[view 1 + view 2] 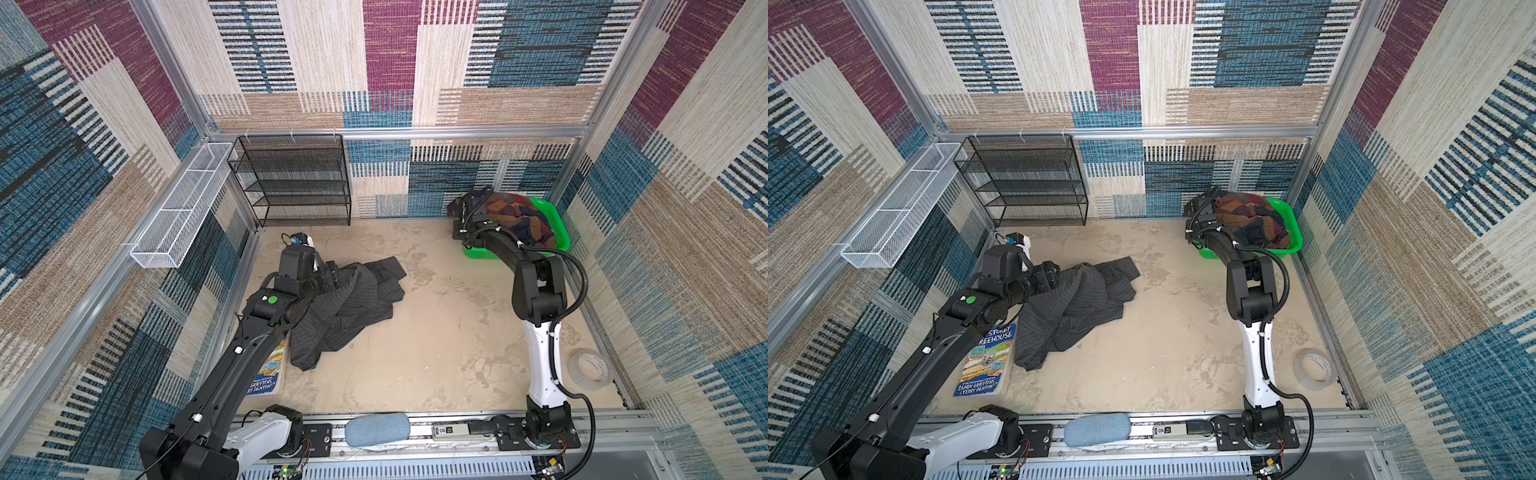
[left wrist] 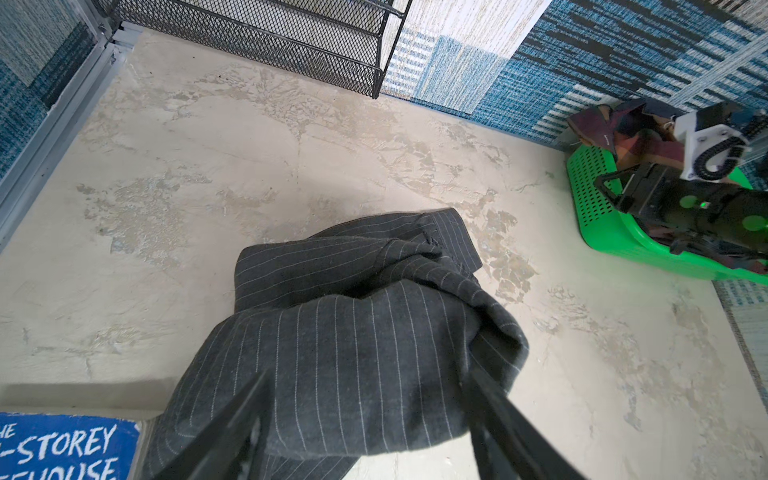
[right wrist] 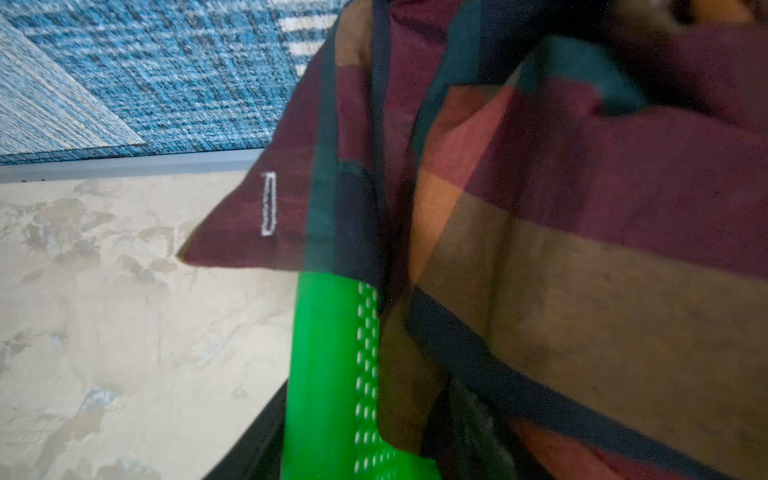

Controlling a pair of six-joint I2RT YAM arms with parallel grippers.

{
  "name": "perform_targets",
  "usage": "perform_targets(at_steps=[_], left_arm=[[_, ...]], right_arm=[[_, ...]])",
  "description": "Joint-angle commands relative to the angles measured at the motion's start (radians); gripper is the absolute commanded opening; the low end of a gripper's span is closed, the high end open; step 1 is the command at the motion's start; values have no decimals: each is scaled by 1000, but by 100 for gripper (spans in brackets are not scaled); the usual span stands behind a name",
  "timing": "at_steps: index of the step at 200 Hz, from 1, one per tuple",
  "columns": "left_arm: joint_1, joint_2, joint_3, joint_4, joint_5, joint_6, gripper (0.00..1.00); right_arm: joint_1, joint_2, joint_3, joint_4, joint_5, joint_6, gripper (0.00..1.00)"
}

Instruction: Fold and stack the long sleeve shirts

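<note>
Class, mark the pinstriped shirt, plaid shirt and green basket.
pinstriped shirt (image 1: 349,307), in a top view, crumpled middle.
plaid shirt (image 1: 523,220), in a top view, heap's top.
green basket (image 1: 559,226), in a top view, right rim.

I have open surface (image 1: 436,332) through the middle and down to the near edge, room enough for a wide sweep. On the left, the crumpled pinstriped shirt (image 1: 349,307) blocks low passes, with a book (image 1: 986,361) beside it at near left. The black mesh rack (image 1: 295,183) closes the far left. The green basket (image 1: 560,226), heaped with the plaid shirt (image 1: 519,220), fills the far right corner. A tape roll (image 1: 592,370) sits near right, by the wall.
</note>
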Motion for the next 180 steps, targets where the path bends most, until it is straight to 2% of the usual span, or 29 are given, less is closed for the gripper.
perform_targets(at_steps=[1,22,46,73,98,159,170,180], left_arm=[[3,6,18,8,12,-12,76],[5,10,52,-26,6,-6,76],[15,4,82,-87,-20,-13,76],[37,-27,80,-141,-24,-43,76],[48,-41,68,-169,27,-55,76],[48,-57,-39,-178,143,-113,75],[48,-54,-62,-175,147,-125,74],[48,-51,-80,-171,149,-134,74]], right_arm=[[29,-142,-94,81,-71,-23,64],[120,-299,-237,90,-32,1,70],[278,-444,-385,28,10,114,70],[483,-544,-599,159,-119,275,70],[584,-445,-596,230,-157,322,72],[592,-228,-406,280,-293,268,73],[592,-199,-368,287,-322,252,70],[592,-172,-323,280,-342,233,63]])
